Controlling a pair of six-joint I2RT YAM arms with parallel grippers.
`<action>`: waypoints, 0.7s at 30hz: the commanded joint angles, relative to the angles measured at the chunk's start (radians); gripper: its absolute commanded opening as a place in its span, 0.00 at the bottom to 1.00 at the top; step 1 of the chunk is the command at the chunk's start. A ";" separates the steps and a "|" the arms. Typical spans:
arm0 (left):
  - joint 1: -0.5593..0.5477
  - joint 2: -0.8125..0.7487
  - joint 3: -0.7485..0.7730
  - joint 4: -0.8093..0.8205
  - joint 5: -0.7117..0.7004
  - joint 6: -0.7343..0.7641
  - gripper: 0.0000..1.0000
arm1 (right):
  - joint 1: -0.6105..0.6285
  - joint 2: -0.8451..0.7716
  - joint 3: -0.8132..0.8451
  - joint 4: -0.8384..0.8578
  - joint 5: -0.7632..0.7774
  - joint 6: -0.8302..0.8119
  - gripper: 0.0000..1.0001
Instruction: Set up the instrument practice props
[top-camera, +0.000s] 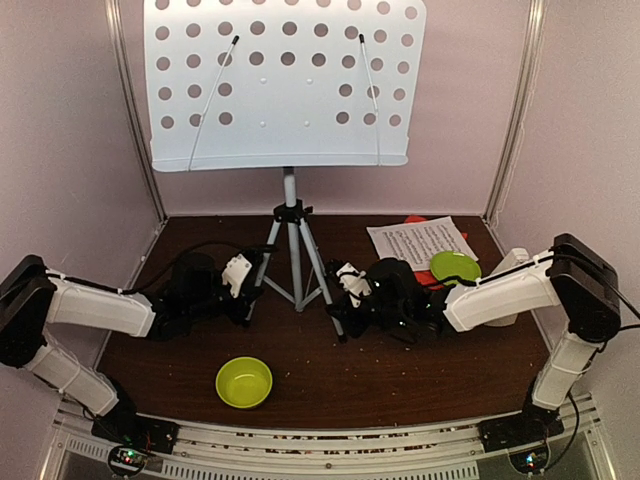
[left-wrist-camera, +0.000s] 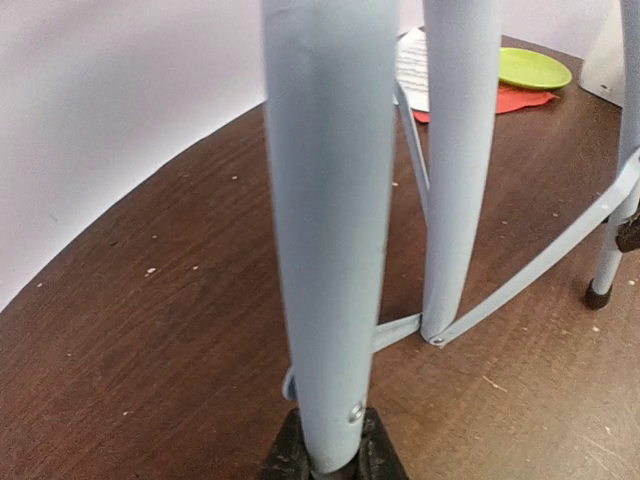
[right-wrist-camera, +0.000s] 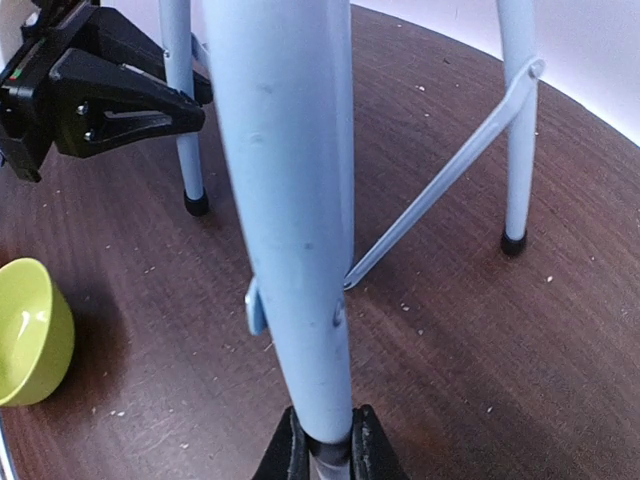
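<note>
The music stand's pale perforated desk stands upright on grey tripod legs at the middle back of the table. My left gripper is shut on the left leg near its foot. My right gripper is shut on the right leg near its foot. White sheet-music pages lie on a red page at the back right. A cream metronome stands at the right, partly hidden by my right arm.
A lime-green bowl sits near the front, left of centre; it also shows in the right wrist view. A lime-green plate lies on the pages' near corner. Pink walls close in the back and both sides.
</note>
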 joint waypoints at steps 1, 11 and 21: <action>0.012 0.051 0.029 0.017 -0.197 0.026 0.00 | -0.103 0.107 0.087 -0.241 0.183 0.014 0.00; 0.056 0.110 0.099 -0.038 -0.220 -0.041 0.00 | -0.203 0.190 0.268 -0.306 0.108 -0.036 0.00; 0.067 0.029 0.061 -0.088 -0.153 -0.041 0.00 | -0.243 0.110 0.117 -0.300 0.084 -0.019 0.00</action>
